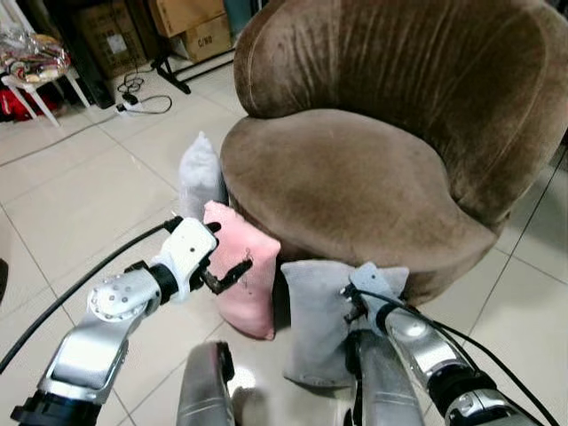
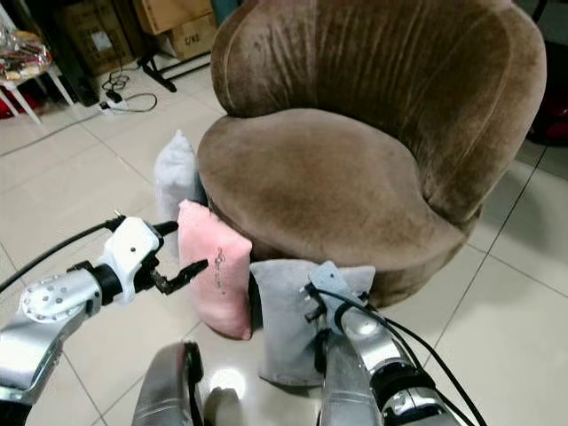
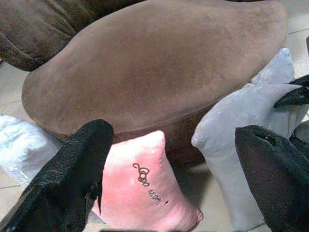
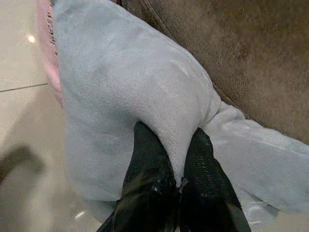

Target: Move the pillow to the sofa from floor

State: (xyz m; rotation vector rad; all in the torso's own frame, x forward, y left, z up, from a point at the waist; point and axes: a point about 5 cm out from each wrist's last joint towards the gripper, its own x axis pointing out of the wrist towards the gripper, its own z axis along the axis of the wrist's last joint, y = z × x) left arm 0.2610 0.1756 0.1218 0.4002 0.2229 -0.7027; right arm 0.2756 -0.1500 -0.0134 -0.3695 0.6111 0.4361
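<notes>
Three pillows stand on the tiled floor against the round brown sofa (image 1: 355, 177): a pink pillow (image 1: 247, 284), a grey pillow (image 1: 315, 324) to its right, and another pale grey pillow (image 1: 200, 173) further back on the left. My right gripper (image 4: 174, 136) is shut on a fold near the top of the front grey pillow (image 4: 111, 87). My left gripper (image 1: 226, 253) is open, its fingers (image 3: 72, 179) spread wide just short of the pink pillow (image 3: 145, 193), not touching it.
Cardboard boxes (image 1: 191, 22) stand at the back. A power strip with cables (image 1: 133, 98) lies on the floor, and a white table (image 1: 35, 75) is at the far left. Open tiled floor (image 1: 80, 195) stretches to the left of the pillows.
</notes>
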